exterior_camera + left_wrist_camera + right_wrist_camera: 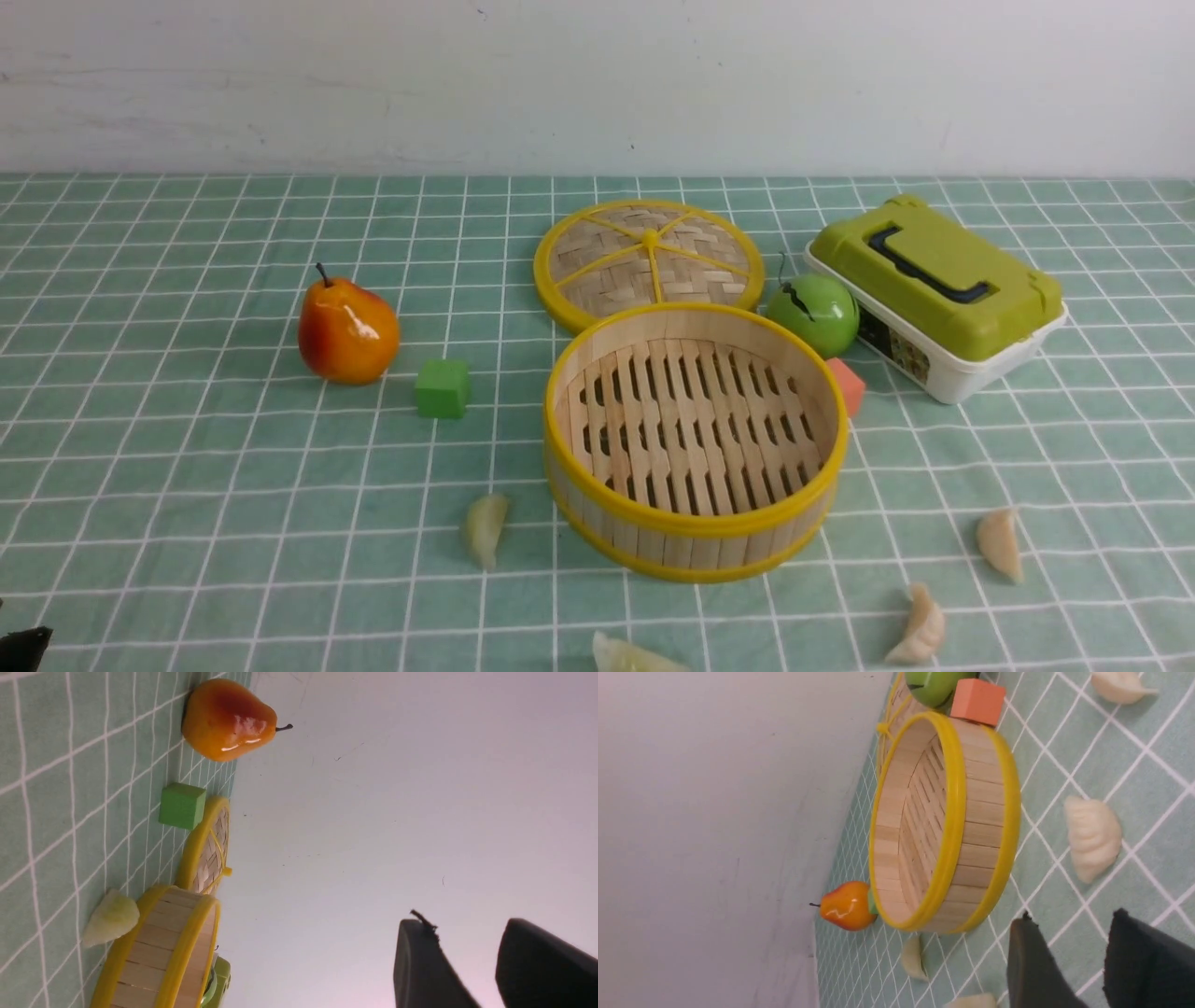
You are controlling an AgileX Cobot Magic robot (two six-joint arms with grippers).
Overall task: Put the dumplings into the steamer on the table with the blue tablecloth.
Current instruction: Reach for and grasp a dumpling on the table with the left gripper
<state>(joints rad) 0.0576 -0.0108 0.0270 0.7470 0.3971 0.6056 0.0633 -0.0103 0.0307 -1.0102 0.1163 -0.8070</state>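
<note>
Dumplings (920, 625) are all four lying on the counter (187, 485), none inside the steamer (691, 551), so you are facing every placement undone. Both claws are hanging spread and empty: left claw (467, 938), right claw (1069, 938). The nearest dumpling (621, 656) is running off the view's near edge. Two are lying near right, and one is lying near left, close to the steamer wall. Open cloth is flanking you on both near sides. Farther on, the orange cube (848, 385) is crowding the steamer's far right rim, with apple (812, 315), lid (649, 252) and green box (938, 289) beyond. The pear (347, 331) and green cube (442, 388) are sitting far left.
</note>
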